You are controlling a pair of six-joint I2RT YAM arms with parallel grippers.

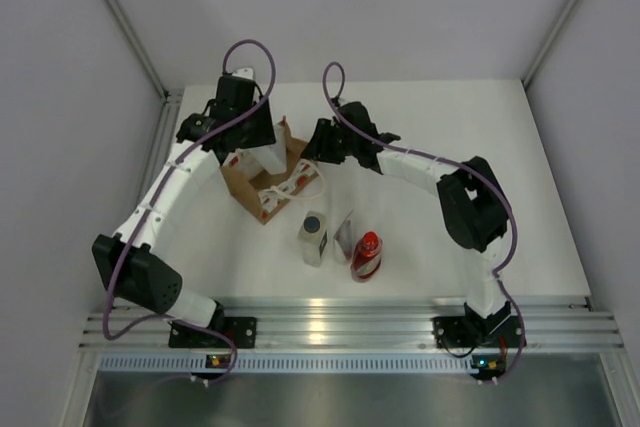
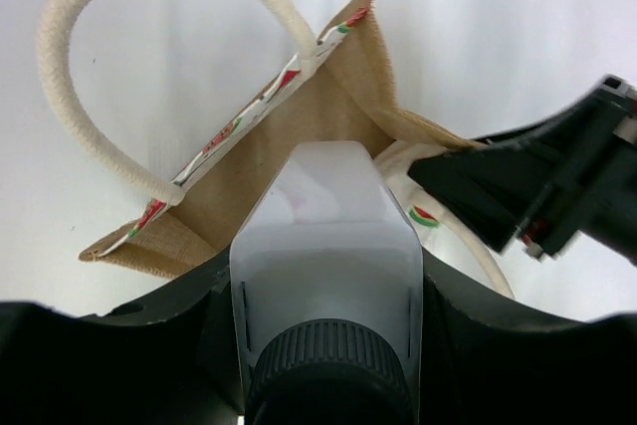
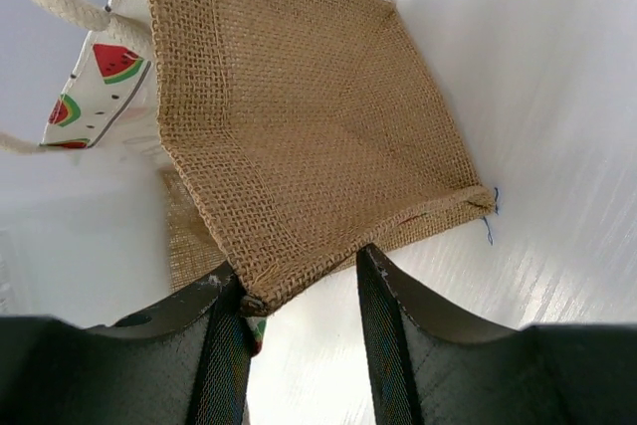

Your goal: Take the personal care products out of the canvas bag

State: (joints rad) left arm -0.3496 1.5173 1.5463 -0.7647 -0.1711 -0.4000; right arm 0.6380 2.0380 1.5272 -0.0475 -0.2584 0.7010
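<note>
On the white surface (image 1: 420, 147), the canvas bag (image 1: 262, 179) lies far left. The right hand (image 3: 299, 276) pinches its burlap edge, jaws narrow. The left hand (image 2: 328, 296) grips a white bottle with dark grey cap (image 2: 326, 276) at the bag's mouth. Nearer stand another white bottle (image 1: 314, 237), a white tube (image 1: 345, 237) and the red bottle (image 1: 366, 255). If the pinch slips, the bag may drag along.

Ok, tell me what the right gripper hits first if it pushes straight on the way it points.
The bag. Its burlap panel lies right ahead of the right gripper, with its edge already at the fingertips, so almost any advance presses into it. I cannot tell whether that edge is gripped.
</note>
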